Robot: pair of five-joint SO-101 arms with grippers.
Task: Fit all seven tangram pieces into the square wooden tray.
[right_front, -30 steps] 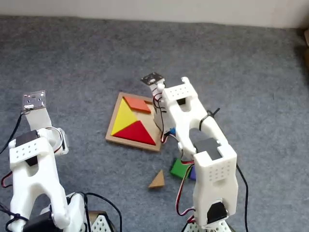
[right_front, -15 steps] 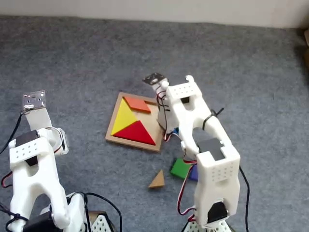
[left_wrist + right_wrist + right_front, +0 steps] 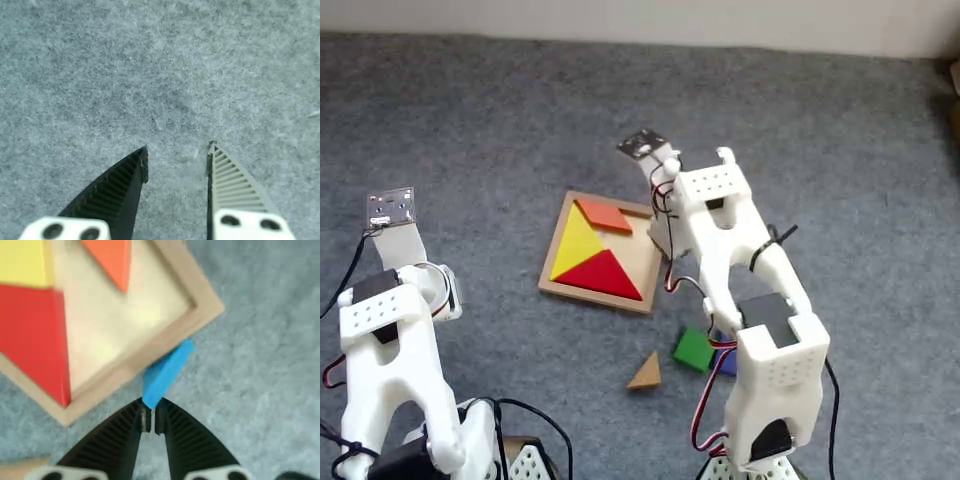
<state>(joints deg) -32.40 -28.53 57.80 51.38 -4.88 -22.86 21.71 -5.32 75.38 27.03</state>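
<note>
The square wooden tray (image 3: 591, 293) lies mid-table holding a yellow triangle (image 3: 576, 243), a red triangle (image 3: 603, 272) and an orange piece (image 3: 605, 215). In the right wrist view my right gripper (image 3: 151, 412) is shut on the end of a blue piece (image 3: 165, 371), which stands tilted against the outside of the tray's rim (image 3: 200, 315). The red triangle (image 3: 35, 335) and orange piece (image 3: 110, 257) lie inside. My left gripper (image 3: 176, 152) hangs open over bare carpet, far left of the tray. The right arm (image 3: 720, 230) covers the tray's right edge from above.
Loose on the carpet in front of the tray lie a green square (image 3: 695, 348), a tan triangle (image 3: 646, 372) and a dark blue piece (image 3: 725, 362) partly under the right arm. The left arm (image 3: 390, 340) stands at the front left. Grey carpet surrounds everything.
The right arm has shifted right and toward the back, and the blue piece by the tray's edge is now hidden beneath it in the high view. The left arm has stayed still.
</note>
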